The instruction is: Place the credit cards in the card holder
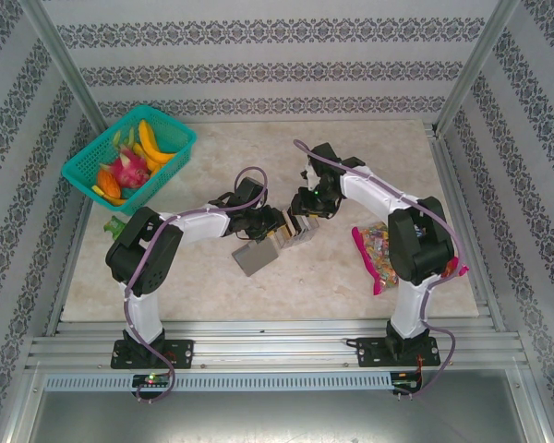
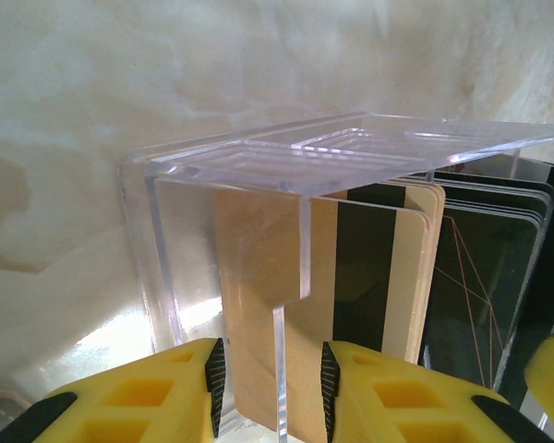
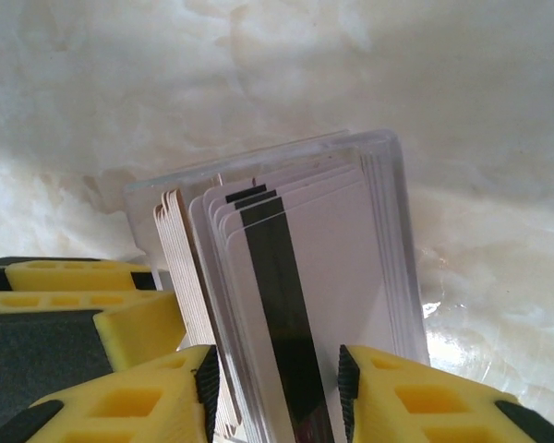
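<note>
Left gripper (image 2: 270,406) and right gripper (image 3: 277,397) straddle the clear tray (image 2: 351,152) of credit cards (image 3: 305,249); whether either grips is unclear. The tray is the card holder (image 1: 253,258), and the cards already stand in it.

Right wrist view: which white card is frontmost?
The card showing a long black stripe; the white cards behind it show only stripe ends, and the tan cards sit edge-on at the left.
</note>
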You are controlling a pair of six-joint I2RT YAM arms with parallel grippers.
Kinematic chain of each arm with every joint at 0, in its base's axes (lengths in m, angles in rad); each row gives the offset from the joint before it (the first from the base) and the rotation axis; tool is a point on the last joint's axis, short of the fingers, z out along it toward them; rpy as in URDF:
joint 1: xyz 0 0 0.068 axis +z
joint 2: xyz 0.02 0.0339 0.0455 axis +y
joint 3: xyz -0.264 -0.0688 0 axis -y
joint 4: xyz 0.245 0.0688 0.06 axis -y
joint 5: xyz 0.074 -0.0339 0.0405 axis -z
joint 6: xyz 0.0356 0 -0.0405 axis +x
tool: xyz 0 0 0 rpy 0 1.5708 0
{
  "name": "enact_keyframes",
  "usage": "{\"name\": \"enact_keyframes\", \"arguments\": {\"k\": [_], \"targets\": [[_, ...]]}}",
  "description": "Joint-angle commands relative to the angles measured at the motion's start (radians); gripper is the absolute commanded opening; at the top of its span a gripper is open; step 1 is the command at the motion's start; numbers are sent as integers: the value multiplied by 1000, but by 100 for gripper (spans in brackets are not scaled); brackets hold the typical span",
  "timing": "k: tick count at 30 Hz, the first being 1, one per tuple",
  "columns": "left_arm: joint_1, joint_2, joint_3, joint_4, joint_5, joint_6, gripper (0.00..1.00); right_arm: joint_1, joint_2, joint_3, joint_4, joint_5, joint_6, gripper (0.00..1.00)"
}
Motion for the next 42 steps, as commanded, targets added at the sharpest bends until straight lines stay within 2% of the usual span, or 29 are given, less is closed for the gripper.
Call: {"name": "enact_keyframes", "arguments": {"k": [1,3,18,24,33,35,42], "targets": [[-8,16,19,-1,12,-8,36,14,10,29,-10,-18,-12,38],[-9,15,21,-4,13,-7,36,16,-5,27,-3,-28,-9,34],[-9,18,21,1,19,-9,36,12,-56,21,-15,-27,-7,32],[-9,20,20,0,19,-8,36,12,-59,17,-9,-28,-4,28],[-8,15,18,2,18,-8,36,6,-84,16,-13,-7,-5,19],[-8,13,19,1,17,-9,36,0,-91,14,-14,-6,-4,11],[-8,4,16,1,18,-5,36,-10,-118,1,-29,41,-10,8]]}}
